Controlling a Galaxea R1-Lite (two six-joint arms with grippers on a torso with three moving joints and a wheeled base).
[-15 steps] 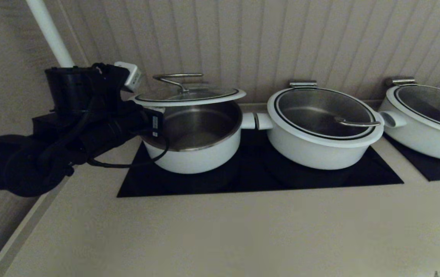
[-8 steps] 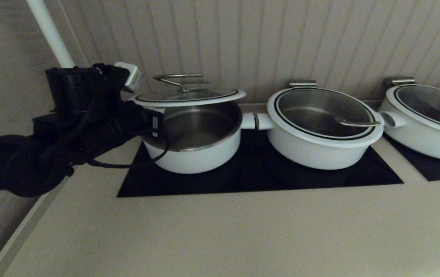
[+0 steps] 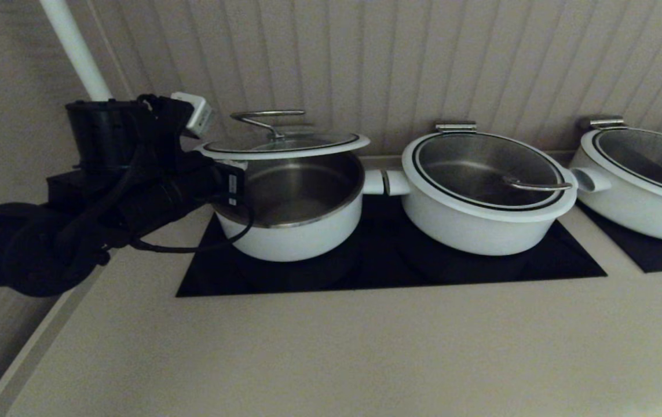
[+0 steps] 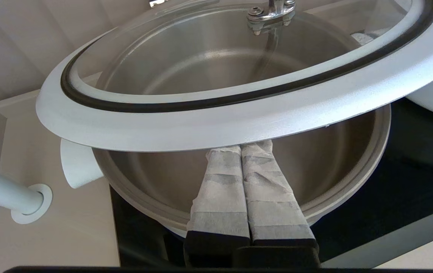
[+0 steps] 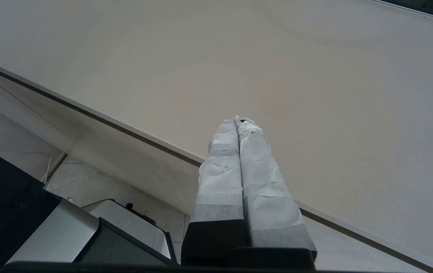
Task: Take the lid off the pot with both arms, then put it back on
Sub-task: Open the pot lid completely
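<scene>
The glass lid (image 3: 284, 145) with white rim and steel loop handle (image 3: 267, 119) hangs raised and slightly tilted over the open white pot (image 3: 296, 231) on the left of the black hob. My left gripper (image 3: 227, 174) is at the pot's left side. In the left wrist view its white-wrapped fingers (image 4: 220, 178) are pressed together, and the gripper (image 4: 241, 147) has its tips under the lid's white rim (image 4: 239, 117), above the pot's steel inside (image 4: 345, 178). My right gripper (image 5: 239, 121) is shut and empty, out of the head view, by the counter's edge.
Two wider white pots with lids on stand to the right (image 3: 481, 197) (image 3: 643, 179). The black hob (image 3: 388, 263) is set into the beige counter (image 3: 336, 353). A white pipe (image 3: 76, 52) and the panelled wall stand close behind.
My left arm has stayed in the same place. The lid stays raised over the pot at about the same height.
</scene>
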